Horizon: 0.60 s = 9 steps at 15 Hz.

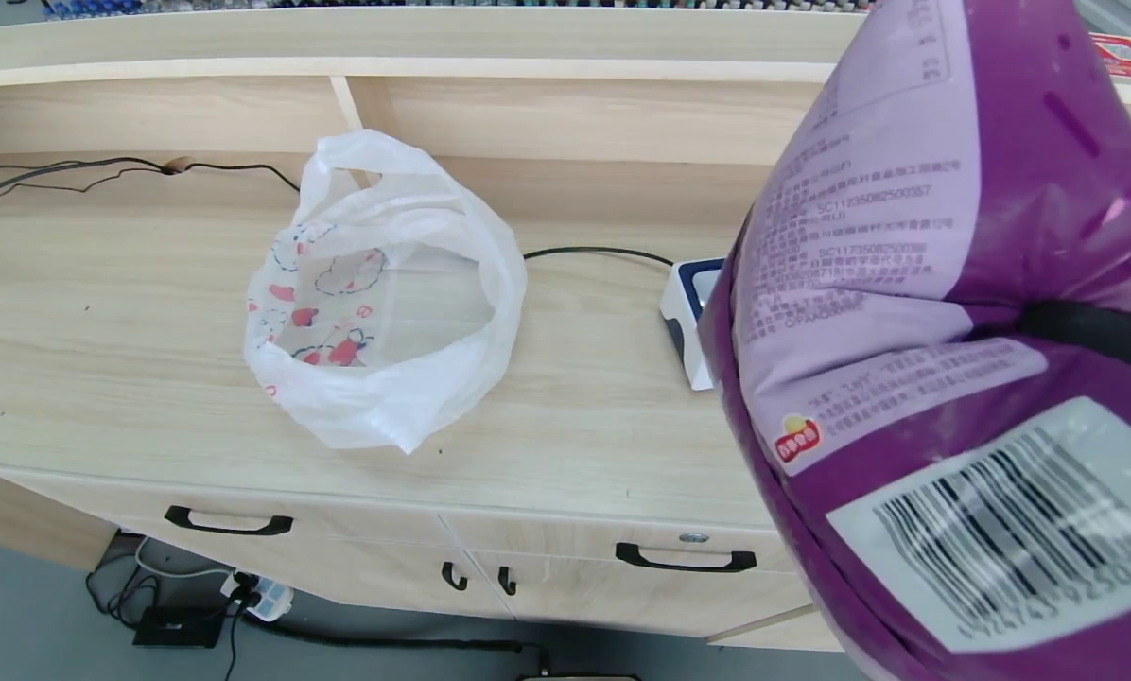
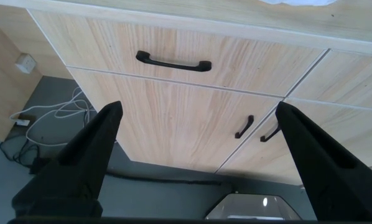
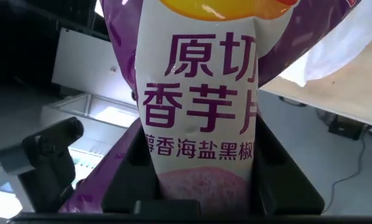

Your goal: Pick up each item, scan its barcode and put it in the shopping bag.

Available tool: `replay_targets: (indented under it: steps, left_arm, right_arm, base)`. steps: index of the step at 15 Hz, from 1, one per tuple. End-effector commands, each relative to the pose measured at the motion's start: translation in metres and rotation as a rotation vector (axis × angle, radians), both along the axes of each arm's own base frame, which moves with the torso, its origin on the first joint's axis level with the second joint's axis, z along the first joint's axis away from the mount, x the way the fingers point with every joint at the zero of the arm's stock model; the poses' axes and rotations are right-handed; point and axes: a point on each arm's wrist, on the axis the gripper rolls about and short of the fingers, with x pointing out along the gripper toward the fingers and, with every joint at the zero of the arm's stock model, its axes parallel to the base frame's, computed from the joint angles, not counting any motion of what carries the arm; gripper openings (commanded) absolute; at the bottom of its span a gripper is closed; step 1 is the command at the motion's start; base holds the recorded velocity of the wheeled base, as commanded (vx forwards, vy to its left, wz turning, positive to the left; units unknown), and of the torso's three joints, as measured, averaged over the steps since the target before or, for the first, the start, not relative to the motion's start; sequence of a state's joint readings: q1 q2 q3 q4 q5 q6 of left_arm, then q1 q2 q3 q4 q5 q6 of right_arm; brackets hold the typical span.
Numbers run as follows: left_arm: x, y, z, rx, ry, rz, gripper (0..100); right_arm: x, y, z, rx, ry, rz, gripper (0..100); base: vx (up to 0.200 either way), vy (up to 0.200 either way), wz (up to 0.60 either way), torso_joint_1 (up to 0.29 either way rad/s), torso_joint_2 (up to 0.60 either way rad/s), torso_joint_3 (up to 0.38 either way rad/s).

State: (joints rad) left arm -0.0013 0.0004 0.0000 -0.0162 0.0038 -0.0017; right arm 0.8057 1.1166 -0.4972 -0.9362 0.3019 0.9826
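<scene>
The right gripper [image 3: 201,171] held the purple chip bag [image 1: 953,378] high over the right end of the countertop [image 1: 102,359]. That was likely to show its barcode [image 1: 1019,530] to the scanner [image 1: 687,322] below. Its fingers [image 3: 133,174] squeezed the bag's middle from both sides. The shopping bag [image 1: 386,293] sat open mid-countertop, ready. The left gripper [image 2: 198,155] hung wide open, holding nothing, by the drawers [image 2: 111,78].

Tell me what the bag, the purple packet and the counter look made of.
Bag: thin plastic film, semi-translucent white with a soft sheen; the print shows through and it crumples in folds.
Packet: glossy plastic or foil laminate, likely; highlights on its puffed, creased skin.
Counter: matte, pale wood grain; probably laminate board, but solid wood cannot be ruled out.
</scene>
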Motion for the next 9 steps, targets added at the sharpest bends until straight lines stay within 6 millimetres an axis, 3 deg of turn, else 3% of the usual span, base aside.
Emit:
replay_targets:
  steps: [1, 6, 9]
  left_arm:
    - [0.000, 0.000, 0.000, 0.000, -0.003, 0.002, 100]
    - [0.000, 0.000, 0.000, 0.002, -0.003, 0.001, 100]
    - [0.000, 0.000, 0.000, 0.014, -0.001, 0.002, 100]
  right_arm:
    - [0.003, 0.012, -0.005, 0.011, 0.047, 0.094, 0]
    - [0.002, 0.020, -0.004, 0.076, 0.121, 0.171, 0]
    - [0.011, 0.037, -0.006, 0.112, 0.117, 0.219, 0]
  base:
    - [0.000, 0.000, 0.00, 0.000, 0.00, 0.000]
    - [0.000, 0.000, 0.00, 0.000, 0.00, 0.000]
    - [0.000, 0.000, 0.00, 0.000, 0.00, 0.000]
